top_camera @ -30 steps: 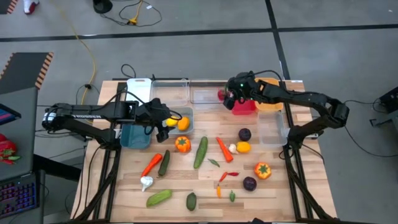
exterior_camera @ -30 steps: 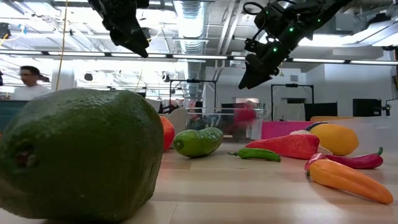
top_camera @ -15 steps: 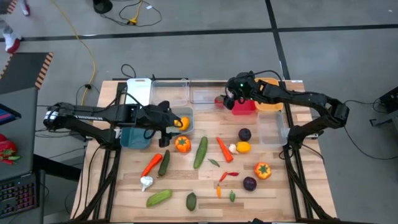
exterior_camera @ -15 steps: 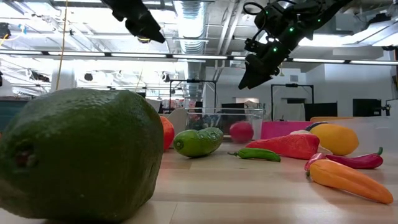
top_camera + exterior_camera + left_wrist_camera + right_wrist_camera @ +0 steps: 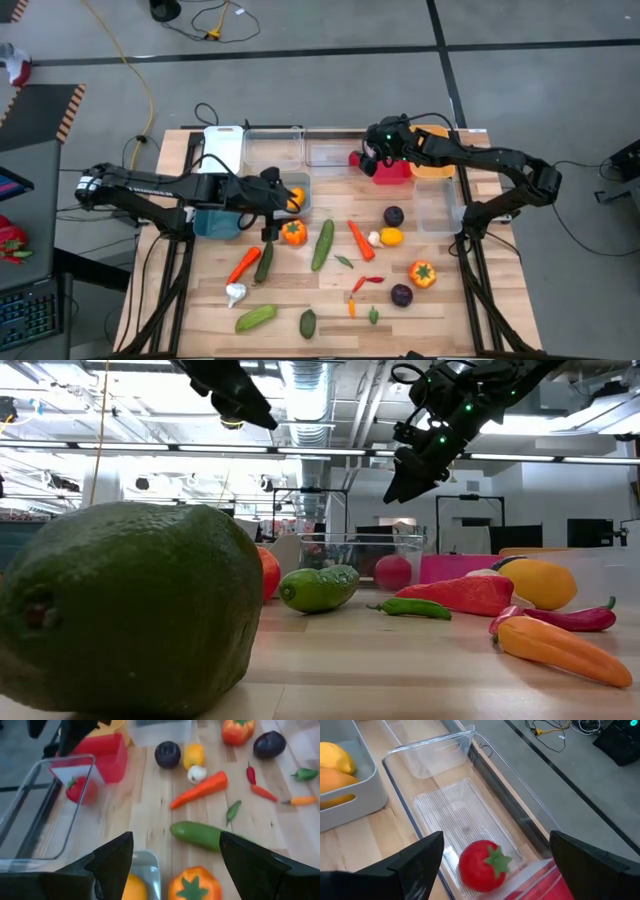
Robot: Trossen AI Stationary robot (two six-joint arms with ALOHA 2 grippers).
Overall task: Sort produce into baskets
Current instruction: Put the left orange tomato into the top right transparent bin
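My left gripper (image 5: 270,214) is open and empty, above the near right corner of the grey-blue tub (image 5: 305,205), which holds a yellow lemon (image 5: 131,888) and an orange fruit (image 5: 294,197). An orange pepper (image 5: 293,232) lies on the table just in front of the tub. My right gripper (image 5: 368,160) hangs open and empty over the right end of a clear tub (image 5: 328,152). A red tomato (image 5: 480,865) rests on that tub's floor, below the fingers. The left gripper also shows in its wrist view (image 5: 176,840), the right in its own (image 5: 496,840).
White (image 5: 225,145), clear (image 5: 272,145), red (image 5: 392,170) and orange (image 5: 432,165) tubs line the far edge; a teal tub (image 5: 215,218) sits left, a clear one (image 5: 435,205) right. A cucumber (image 5: 323,244), a carrot (image 5: 360,238), purple balls, chillies and garlic lie scattered mid-table.
The red tomato has dropped from under my right gripper to the clear tub's floor and settled there; the right gripper has stayed in place. My left gripper has moved toward the table's right and near edges, across the grey-blue tub.
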